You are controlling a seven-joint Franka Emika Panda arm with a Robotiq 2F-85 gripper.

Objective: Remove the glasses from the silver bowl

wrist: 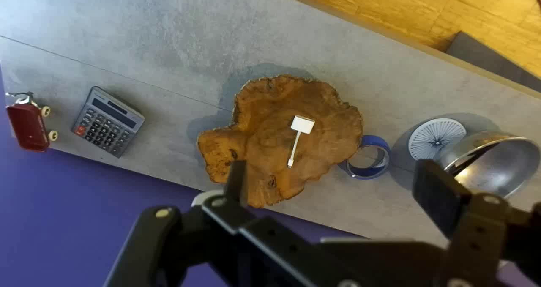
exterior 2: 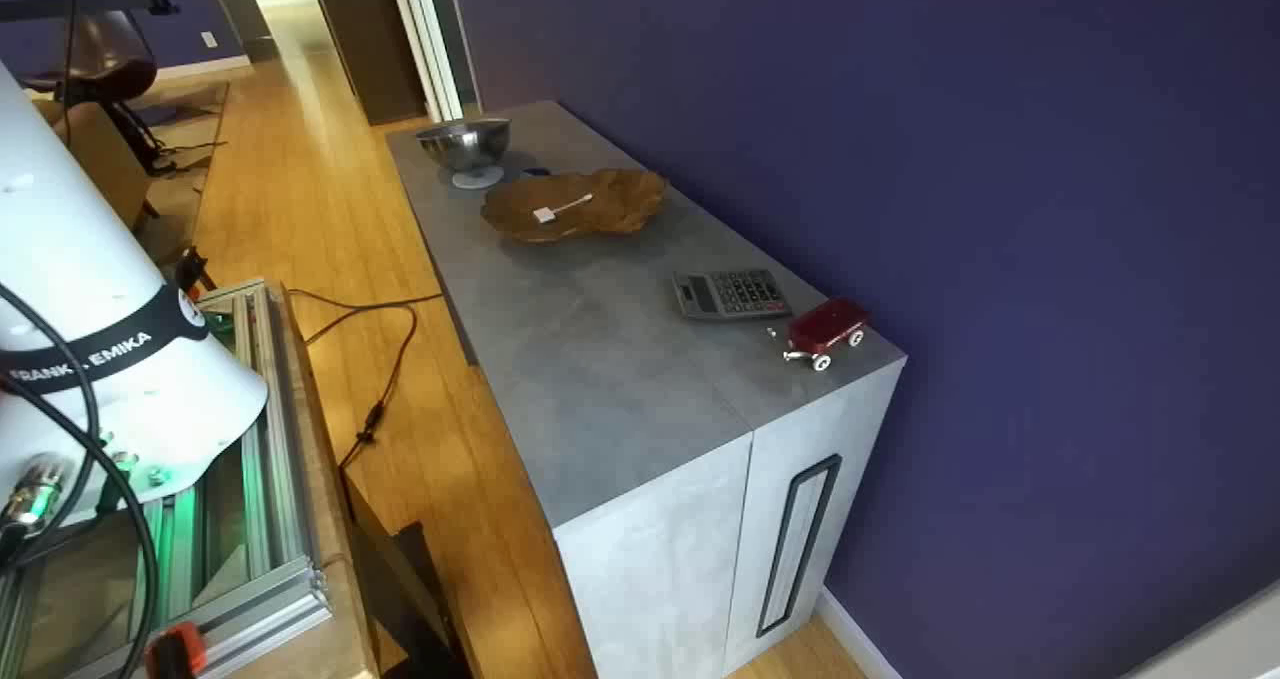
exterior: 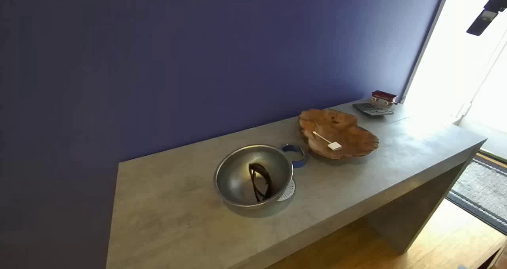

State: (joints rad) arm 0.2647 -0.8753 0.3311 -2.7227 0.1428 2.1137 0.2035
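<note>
One pair of dark glasses [exterior: 264, 173] lies inside one round, shiny metal bowl [exterior: 233, 178], left of one rough-edged wooden dish [exterior: 358, 140] on a gray tabletop [exterior: 170, 213] in an exterior view. The tool [wrist: 330, 168] hangs spread wide.

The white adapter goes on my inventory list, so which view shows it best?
The wrist view: the white adapter lies unobstructed there, seen from above, at its largest, both ends distinct. Both exterior views show it whole but smaller and at an angle, in the wooden dish.
</note>
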